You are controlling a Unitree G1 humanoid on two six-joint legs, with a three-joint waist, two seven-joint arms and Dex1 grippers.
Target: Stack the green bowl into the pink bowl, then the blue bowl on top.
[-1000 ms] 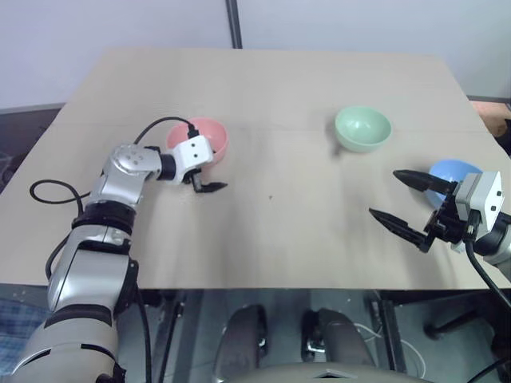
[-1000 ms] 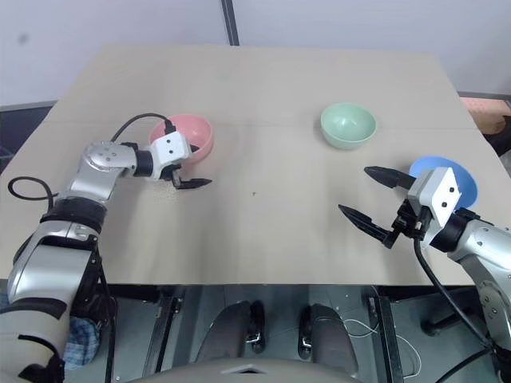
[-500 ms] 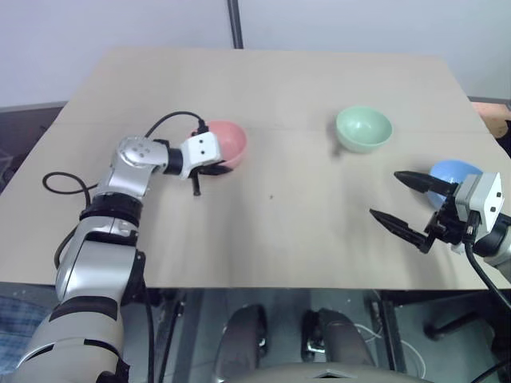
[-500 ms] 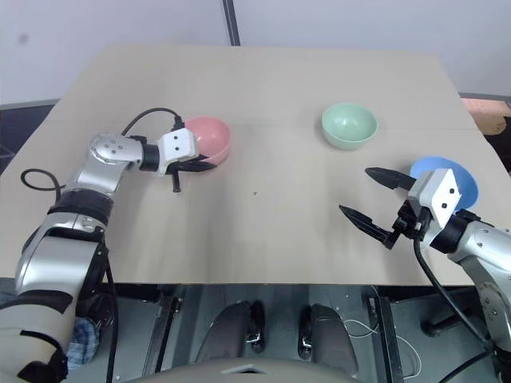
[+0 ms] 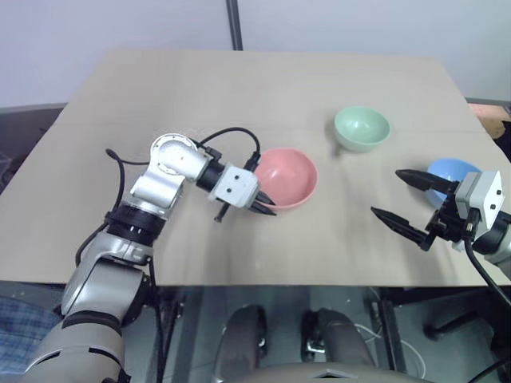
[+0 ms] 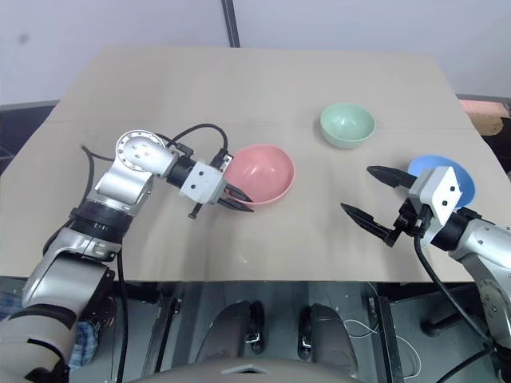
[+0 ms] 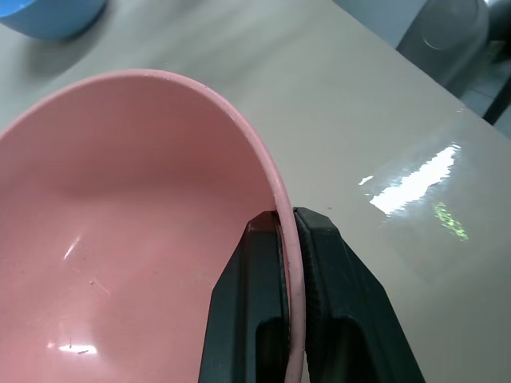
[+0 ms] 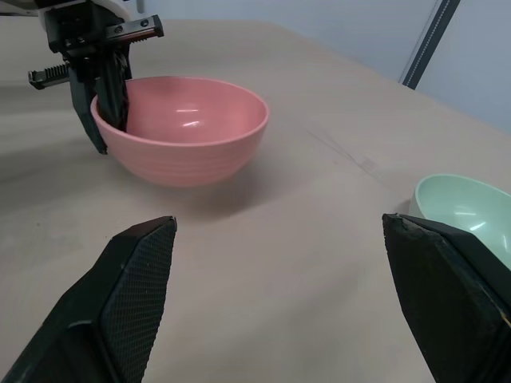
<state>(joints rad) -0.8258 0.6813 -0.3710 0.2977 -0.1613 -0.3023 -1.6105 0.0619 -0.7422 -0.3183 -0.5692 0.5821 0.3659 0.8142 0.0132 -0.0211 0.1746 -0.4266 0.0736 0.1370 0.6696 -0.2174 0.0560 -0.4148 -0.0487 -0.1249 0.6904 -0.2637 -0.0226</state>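
The pink bowl (image 5: pixel 286 177) is held upright just off the table near its middle, with my left gripper (image 7: pixel 285 227) shut on its near-left rim, one finger inside and one outside. The green bowl (image 5: pixel 362 128) stands alone farther back and to the right. At the right side, the blue bowl (image 5: pixel 449 171) is partly hidden behind my right gripper (image 5: pixel 386 192). That gripper hovers open and level with nothing between its fingers, pointing toward the pink bowl (image 8: pixel 188 132). The right wrist view also takes in the green bowl (image 8: pixel 467 211) and the left gripper (image 8: pixel 108 104).
The beige table (image 5: pixel 239 88) has its front edge just below both grippers and its right edge close to the blue bowl. A dark post (image 5: pixel 233 24) rises behind the far edge. A black cable (image 5: pixel 231 136) loops over the left wrist.
My left gripper closed on the pink bowl's rim and drew the bowl rightward and nearer, from the left side to the table's middle. The right gripper stayed still and open.
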